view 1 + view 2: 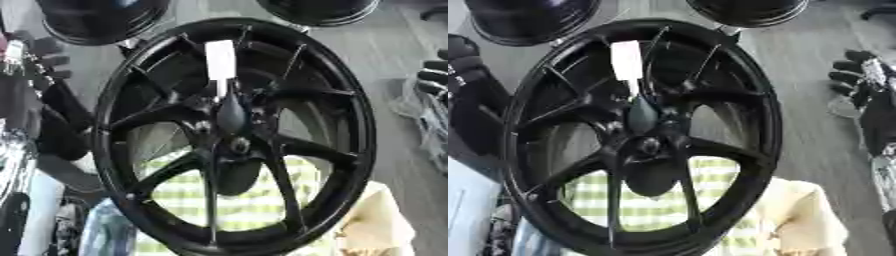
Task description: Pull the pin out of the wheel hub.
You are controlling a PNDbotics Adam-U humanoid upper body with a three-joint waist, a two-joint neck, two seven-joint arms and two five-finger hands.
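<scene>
black wheel hub (234,137) lying flat, filling most of both views, thin spokes fanning out from a dark centre. at that centre, a round bolt-like boss (238,145). just above the boss, a dark teardrop-shaped piece (641,114) seated against the centre of the hub, possibly the pin, though too blurred to be sure. from the top of that piece, a thin stem rising to a white rectangular tag (626,60) hanging in front of the upper spokes.

left of the hub, left hand (39,57) raised beside the rim, dark fingers (45,48) apart and loosely extended, clamped on nothing, not touching the hub as far as can be seen. right of the hub, right hand (861,75) well apart from the rim, fingers (849,66) spread and slightly bent, holding nothing.

behind the hub, at its top, two more dark wheels (101,20) on the grey floor (807,100). below the hub, seen through the lower spokes, a green and white checked cloth (658,200); beside it to the right, a pale yellow cloth (807,220).
</scene>
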